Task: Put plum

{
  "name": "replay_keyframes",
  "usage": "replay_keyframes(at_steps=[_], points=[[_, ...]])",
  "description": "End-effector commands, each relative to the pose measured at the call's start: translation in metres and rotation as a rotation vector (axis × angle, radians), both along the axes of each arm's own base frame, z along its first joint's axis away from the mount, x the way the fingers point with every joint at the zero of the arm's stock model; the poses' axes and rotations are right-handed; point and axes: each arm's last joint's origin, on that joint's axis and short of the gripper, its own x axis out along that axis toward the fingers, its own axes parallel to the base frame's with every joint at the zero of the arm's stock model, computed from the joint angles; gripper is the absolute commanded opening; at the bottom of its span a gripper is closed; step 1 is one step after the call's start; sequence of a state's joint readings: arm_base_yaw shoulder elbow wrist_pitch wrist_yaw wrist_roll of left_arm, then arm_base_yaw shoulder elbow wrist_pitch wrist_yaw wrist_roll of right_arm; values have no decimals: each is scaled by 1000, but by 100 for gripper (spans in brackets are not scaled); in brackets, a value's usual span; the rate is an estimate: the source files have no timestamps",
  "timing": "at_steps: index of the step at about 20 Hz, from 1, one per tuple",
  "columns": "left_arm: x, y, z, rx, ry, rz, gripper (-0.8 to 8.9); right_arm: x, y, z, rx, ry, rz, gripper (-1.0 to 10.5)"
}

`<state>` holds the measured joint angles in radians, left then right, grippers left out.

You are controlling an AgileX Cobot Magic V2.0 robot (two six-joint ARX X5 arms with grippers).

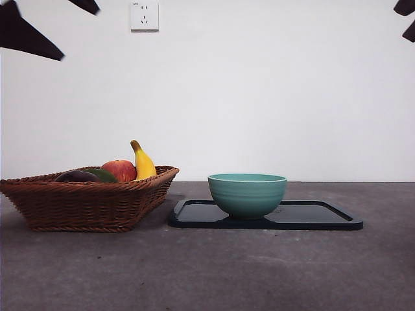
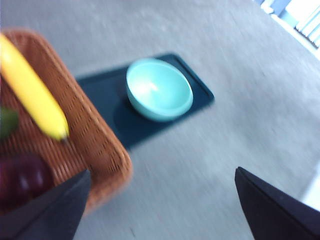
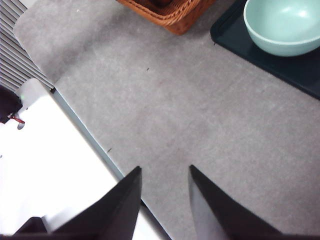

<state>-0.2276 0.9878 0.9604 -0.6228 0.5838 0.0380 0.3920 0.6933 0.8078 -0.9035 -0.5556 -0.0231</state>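
Note:
The plum (image 1: 76,175) lies dark and glossy in the wicker basket (image 1: 84,204) at the left, beside a green fruit (image 1: 104,173), a red apple (image 1: 120,170) and a banana (image 1: 142,162). In the left wrist view the plum (image 2: 22,177) sits just off one jaw. My left gripper (image 2: 162,172) hovers above the table by the basket's (image 2: 95,145) corner, open wide and holding nothing. High above bare table, my right gripper (image 3: 165,170) is open with a narrow gap and also holds nothing. Both arms show only as black tips at the front view's top corners.
A teal bowl (image 1: 247,194) stands on a black tray (image 1: 324,217) right of the basket. The right wrist view shows the table's edge with a white surface (image 3: 55,165) beyond it. A wall socket (image 1: 144,15) is on the white back wall.

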Motion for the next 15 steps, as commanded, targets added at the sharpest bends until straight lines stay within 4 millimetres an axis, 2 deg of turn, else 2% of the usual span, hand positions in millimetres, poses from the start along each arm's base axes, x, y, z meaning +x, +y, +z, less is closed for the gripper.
replay_keyframes(at_steps=[1,4,6,15], points=[[-13,1,6,-2,18,-57,463,1,1,3,5,-25,12,150],[-31,3,6,-16,61,-144,463,1,1,3,5,-22,10,150],[-36,3,7,-14,55,-156,463,1,1,3,6,-22,9,150],[-36,3,7,-11,56,-158,463,2,1,3,12,-10,-11,150]])
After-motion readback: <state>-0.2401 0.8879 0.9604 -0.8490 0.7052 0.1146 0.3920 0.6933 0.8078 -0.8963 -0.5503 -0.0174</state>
